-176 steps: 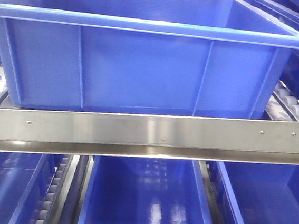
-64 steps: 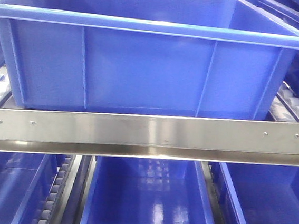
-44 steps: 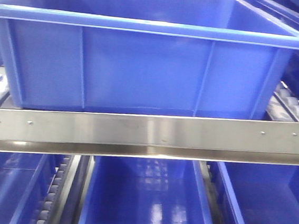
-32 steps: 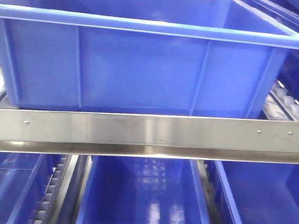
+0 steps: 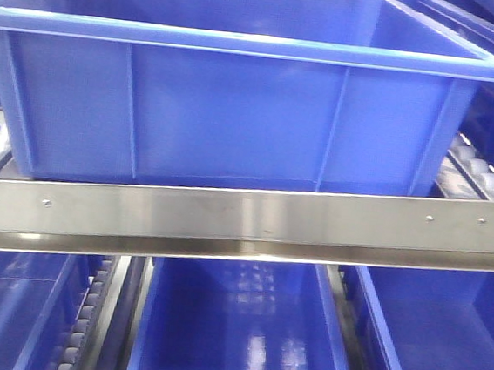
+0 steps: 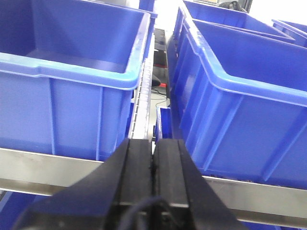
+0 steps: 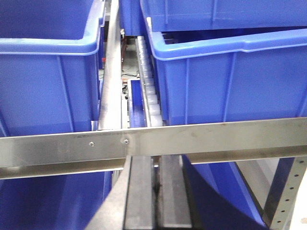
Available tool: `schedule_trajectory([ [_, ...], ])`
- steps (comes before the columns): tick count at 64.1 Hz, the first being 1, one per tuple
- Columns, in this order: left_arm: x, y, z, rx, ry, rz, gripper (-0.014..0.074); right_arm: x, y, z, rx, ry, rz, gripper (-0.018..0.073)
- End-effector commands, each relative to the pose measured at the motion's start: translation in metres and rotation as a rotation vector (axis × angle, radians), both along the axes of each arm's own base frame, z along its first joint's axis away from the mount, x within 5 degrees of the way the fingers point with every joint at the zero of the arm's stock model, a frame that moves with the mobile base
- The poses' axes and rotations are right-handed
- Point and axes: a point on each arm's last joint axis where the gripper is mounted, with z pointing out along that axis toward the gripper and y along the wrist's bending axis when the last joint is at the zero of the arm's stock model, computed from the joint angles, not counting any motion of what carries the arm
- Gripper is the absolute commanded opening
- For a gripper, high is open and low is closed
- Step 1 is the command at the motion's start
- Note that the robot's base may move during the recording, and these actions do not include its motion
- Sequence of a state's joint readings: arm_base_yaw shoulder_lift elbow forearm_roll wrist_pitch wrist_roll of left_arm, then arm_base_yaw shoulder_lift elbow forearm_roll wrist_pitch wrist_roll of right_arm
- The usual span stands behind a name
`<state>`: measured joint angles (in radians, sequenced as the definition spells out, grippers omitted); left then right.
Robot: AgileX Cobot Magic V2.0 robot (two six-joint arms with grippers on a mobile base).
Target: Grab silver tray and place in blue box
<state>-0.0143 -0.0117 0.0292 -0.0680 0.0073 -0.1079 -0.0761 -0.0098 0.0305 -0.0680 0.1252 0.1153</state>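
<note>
The blue box [image 5: 237,105] stands on the upper shelf level, straight ahead in the front view, and what shows of its inside is empty. The silver tray is out of view in every frame. My left gripper [image 6: 153,142] is shut and empty, pointing at the gap between two blue crates. My right gripper [image 7: 156,159] is shut and empty, just below the steel rail [image 7: 192,139]. Neither gripper shows in the front view.
A steel shelf rail [image 5: 244,220] runs across in front of the box. Roller tracks [image 5: 484,177] flank it. More blue crates [image 5: 241,333] sit on the level below. Crates stand left [image 6: 72,91] and right [image 6: 240,105] of the left gripper.
The front view has barely moved, so the box sits about where it did one second ago. No gripper or object enters that view.
</note>
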Motion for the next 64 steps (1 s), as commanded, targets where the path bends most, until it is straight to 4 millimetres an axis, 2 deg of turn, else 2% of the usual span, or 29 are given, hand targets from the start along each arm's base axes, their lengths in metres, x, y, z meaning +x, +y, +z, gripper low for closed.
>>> schedule_trajectory([
  [1,-0.0027,0.0006,0.0104,-0.007,-0.115,0.006,-0.0095,-0.0014,0.0005,0.0096,-0.022,-0.119,0.003,0.0053],
  [64,-0.0027,0.0006,0.0104,-0.007,-0.115,0.006,-0.0095,-0.0013,0.0004,0.008,-0.02,-0.101,0.002,0.0053],
])
